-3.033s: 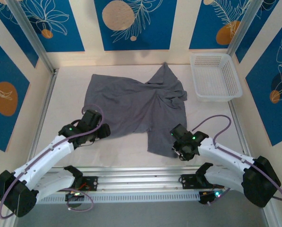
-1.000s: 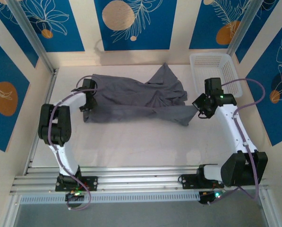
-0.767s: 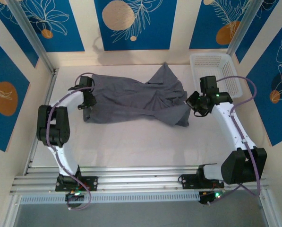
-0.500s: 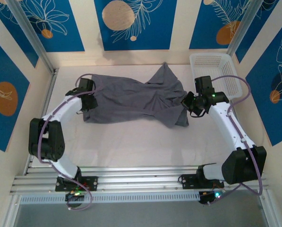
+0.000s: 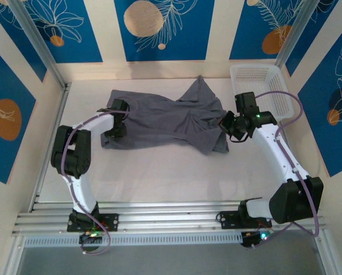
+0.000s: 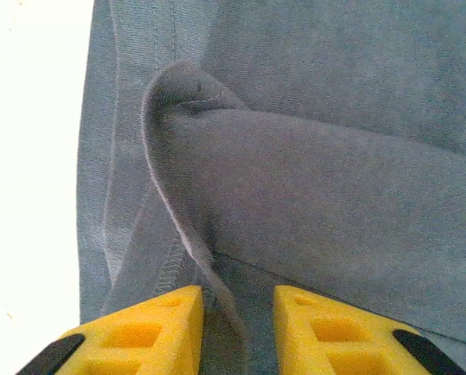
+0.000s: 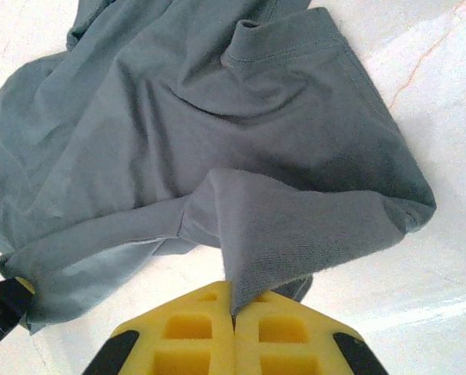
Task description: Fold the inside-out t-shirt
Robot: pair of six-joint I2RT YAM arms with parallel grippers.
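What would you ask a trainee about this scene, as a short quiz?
1. True or false: the right end effector is clamped shut on a fold of the t-shirt.
2. Where on the table does the white basket sit? A: far right corner. B: near left corner. C: on top of the shirt.
3. Fill in: the left end effector stands ___, with a shirt hem running through its gap.

Key: 1 true; 2 A; 3 open.
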